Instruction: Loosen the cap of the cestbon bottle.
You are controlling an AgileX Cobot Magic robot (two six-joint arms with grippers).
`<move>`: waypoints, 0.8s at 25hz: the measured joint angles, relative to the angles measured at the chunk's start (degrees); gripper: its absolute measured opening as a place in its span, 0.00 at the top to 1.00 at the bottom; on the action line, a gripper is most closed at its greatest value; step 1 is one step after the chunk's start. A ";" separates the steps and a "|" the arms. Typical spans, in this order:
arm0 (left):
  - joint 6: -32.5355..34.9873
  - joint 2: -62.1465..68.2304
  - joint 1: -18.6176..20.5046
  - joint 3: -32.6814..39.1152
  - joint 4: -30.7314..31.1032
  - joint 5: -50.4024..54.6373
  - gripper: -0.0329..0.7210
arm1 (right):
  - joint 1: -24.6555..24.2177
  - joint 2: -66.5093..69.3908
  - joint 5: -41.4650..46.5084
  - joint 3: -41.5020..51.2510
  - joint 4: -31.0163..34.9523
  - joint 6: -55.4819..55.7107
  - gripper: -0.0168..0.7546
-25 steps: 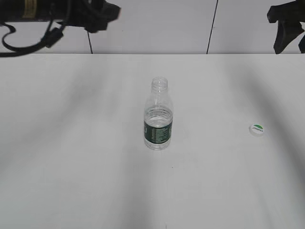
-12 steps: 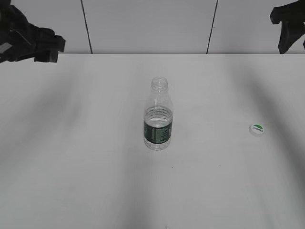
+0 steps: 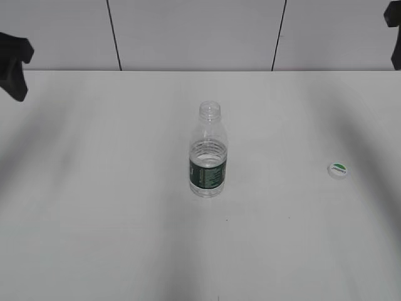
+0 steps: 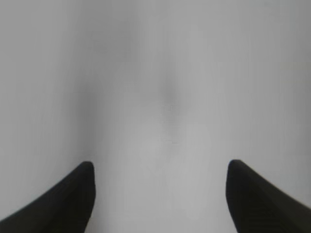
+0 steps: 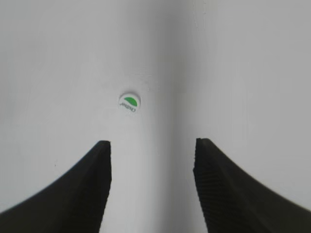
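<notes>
The cestbon bottle (image 3: 208, 155) stands upright at the middle of the white table, clear with a dark green label band, its mouth bare. The cap (image 3: 338, 169), white with a green half-circle on top, lies flat on the table to the bottle's right, apart from it. It also shows in the right wrist view (image 5: 129, 102), ahead of my right gripper (image 5: 152, 143), which is open and empty high above the table. My left gripper (image 4: 159, 165) is open and empty over bare table. In the exterior view only dark tips of both arms show at the left and right edges.
The white table (image 3: 113, 188) runs to a back edge below a white panelled wall (image 3: 194, 31) with dark seams. Soft arm shadows lie across the tabletop.
Both arms have drawn back outward: the left arm moved from the upper left to the left frame edge, the right arm moved further off the upper right corner. Bottle and cap stayed put.
</notes>
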 joint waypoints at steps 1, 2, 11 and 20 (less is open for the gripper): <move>0.65 0.13 0.87 -0.16 0.36 2.28 0.30 | 0.00 -1.76 0.00 1.71 0.22 0.50 0.43; 1.17 0.17 1.48 -0.24 0.96 4.33 0.30 | 0.00 -3.95 0.00 3.79 0.53 1.29 0.43; 3.20 -5.99 2.71 2.14 -1.10 6.77 0.30 | 0.00 -26.41 0.00 21.16 4.67 4.62 0.43; 3.61 -32.06 2.71 20.85 -2.43 7.18 0.30 | 0.00 -51.54 0.34 32.84 4.72 4.73 0.43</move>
